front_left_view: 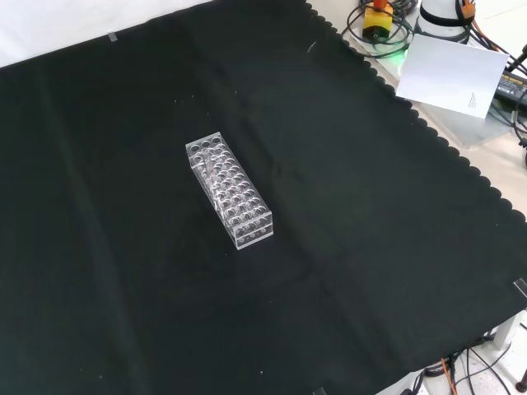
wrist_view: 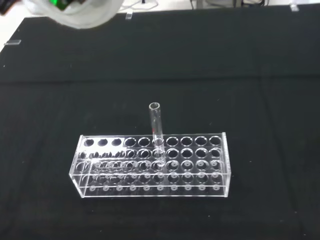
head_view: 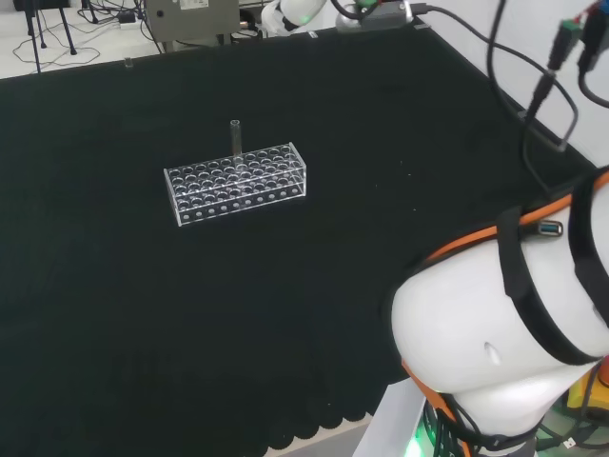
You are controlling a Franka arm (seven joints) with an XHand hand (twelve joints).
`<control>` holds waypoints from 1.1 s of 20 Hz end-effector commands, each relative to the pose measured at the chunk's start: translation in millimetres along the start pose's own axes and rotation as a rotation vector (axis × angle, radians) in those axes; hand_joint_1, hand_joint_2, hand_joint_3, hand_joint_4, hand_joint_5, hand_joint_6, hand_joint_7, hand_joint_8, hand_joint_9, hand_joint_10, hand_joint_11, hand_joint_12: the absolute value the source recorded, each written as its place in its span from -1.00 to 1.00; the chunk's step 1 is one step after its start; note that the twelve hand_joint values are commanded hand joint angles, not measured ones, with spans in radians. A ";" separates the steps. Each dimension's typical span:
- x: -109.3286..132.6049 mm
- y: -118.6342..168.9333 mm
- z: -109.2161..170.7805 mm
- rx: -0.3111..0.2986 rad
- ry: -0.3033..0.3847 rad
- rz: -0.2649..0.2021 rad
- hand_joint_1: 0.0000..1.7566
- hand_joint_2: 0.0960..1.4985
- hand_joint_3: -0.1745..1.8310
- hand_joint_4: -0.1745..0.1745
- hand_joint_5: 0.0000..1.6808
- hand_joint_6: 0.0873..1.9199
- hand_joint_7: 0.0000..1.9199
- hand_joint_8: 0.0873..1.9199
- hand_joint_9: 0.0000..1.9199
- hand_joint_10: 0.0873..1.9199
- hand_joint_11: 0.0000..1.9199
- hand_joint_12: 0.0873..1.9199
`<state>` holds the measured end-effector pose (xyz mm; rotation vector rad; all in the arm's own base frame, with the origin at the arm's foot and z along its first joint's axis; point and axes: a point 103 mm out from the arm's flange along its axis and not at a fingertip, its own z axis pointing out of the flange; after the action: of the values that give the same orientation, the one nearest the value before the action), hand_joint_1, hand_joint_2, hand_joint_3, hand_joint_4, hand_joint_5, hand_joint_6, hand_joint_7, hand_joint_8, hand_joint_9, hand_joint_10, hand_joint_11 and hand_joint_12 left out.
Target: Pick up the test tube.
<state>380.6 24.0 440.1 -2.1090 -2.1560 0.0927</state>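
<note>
Head view: clear rack (head_view: 237, 184) sits mid-cloth (head_view: 143, 314), test tube (head_view: 235, 139) upright in its far row, sticking above the top; open cloth on all sides, arm link (head_view: 495, 333) low right, well apart. Front view: rack (front_left_view: 230, 191) runs diagonally, wide bare cloth (front_left_view: 370, 247) round it, scalloped edge at right; tube hard to make out. Wrist view: tube (wrist_view: 156, 131) plainly upright in a back-row hole of the rack (wrist_view: 152, 166); blurred white hand part (wrist_view: 80, 12), finger state cannot tell.

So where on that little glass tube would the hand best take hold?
Probably on the bare upper part of the test tube, coming down from above. It stands upright in the clear rack, and only that top section rises clear of the holes, so pinching it there and lifting straight up looks simplest.
</note>
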 end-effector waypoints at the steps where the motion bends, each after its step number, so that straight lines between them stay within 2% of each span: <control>1: 14.5 44.3 12.4 0.042 0.007 -0.048 -0.10 -0.15 -0.23 -0.68 -0.60 -0.92 -0.79 -0.06 -0.78 0.00 -1.00 0.57; 9: 27.2 83.5 36.7 0.125 -0.026 -0.085 -0.09 -0.15 -0.23 -0.71 -0.59 -0.92 -0.77 -0.05 -0.75 -0.01 -1.00 0.58; 22: 27.8 145.3 85.1 0.267 -0.058 -0.106 -0.07 -0.14 -0.23 -0.73 -0.57 -0.91 -0.74 -0.04 -0.73 -0.01 -1.00 0.59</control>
<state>491.6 54.6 360.0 -1.9164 -2.1456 0.3359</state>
